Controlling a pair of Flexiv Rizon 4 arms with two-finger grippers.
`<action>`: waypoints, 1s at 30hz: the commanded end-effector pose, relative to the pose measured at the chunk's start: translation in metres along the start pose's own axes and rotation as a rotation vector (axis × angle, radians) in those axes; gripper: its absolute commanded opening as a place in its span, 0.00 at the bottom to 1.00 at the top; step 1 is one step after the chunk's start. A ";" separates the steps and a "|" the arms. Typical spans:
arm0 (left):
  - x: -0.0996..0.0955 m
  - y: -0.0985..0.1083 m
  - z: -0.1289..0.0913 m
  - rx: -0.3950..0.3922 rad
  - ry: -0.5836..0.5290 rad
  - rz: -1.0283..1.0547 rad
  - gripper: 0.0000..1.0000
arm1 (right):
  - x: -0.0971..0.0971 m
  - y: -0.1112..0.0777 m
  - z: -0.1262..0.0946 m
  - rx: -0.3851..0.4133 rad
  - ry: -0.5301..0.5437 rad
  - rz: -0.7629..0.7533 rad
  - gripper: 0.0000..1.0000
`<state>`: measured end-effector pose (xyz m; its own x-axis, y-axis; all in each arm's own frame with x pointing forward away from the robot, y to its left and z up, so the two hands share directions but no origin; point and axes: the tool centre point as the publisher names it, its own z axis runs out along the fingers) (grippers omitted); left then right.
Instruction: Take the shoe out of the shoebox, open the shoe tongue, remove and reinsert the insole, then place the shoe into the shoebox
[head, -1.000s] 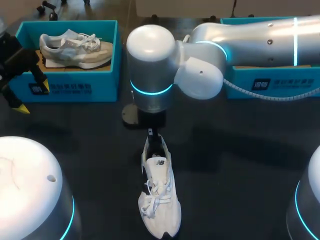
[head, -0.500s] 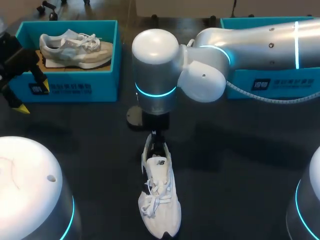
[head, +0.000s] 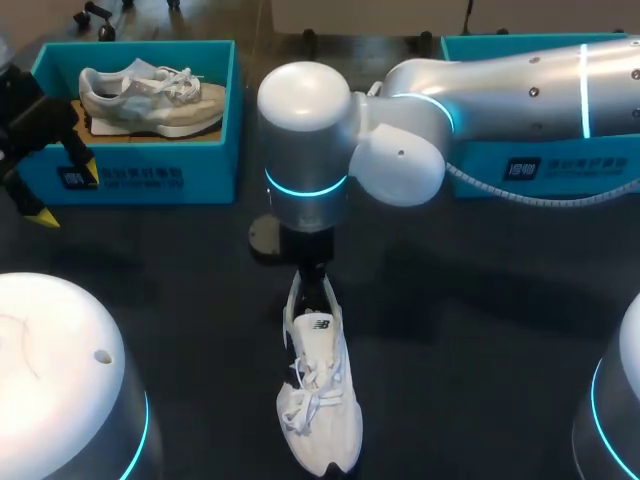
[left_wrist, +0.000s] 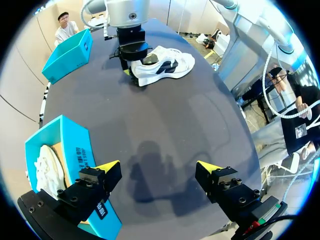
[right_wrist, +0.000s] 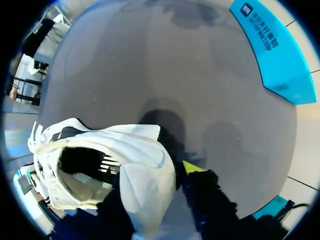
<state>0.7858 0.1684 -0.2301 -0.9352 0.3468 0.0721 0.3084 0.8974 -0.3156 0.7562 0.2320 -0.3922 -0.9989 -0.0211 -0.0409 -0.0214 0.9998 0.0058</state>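
One white shoe (head: 318, 390) is seen lying on the surface (head: 450, 300) outside the shoebox (head: 140, 160), its heel pinched by the right tool (right_wrist: 155, 182) while the left tool (left_wrist: 157, 167) is held wide and empty, so the shoe could be tipped if that thin heel grip is lost.

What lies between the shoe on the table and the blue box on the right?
Nothing visible lies on the table between the shoe and the right box. Only the right arm reaches over that stretch, its gripper at the shoe's heel.
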 end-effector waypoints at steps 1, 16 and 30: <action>0.000 0.000 -0.001 -0.002 0.002 0.000 1.00 | 0.000 0.002 0.005 0.005 0.000 0.009 0.00; 0.000 0.000 -0.001 -0.002 0.002 0.000 1.00 | -0.023 -0.025 -0.063 0.023 -0.129 0.086 0.00; 0.000 0.000 -0.001 -0.002 0.002 0.000 1.00 | -0.056 -0.047 -0.142 0.065 -0.188 0.158 0.00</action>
<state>0.7858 0.1684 -0.2300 -0.9351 0.3469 0.0721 0.3085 0.8973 -0.3156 0.8120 0.1876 -0.2630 -0.9650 0.1332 -0.2259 0.1456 0.9886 -0.0391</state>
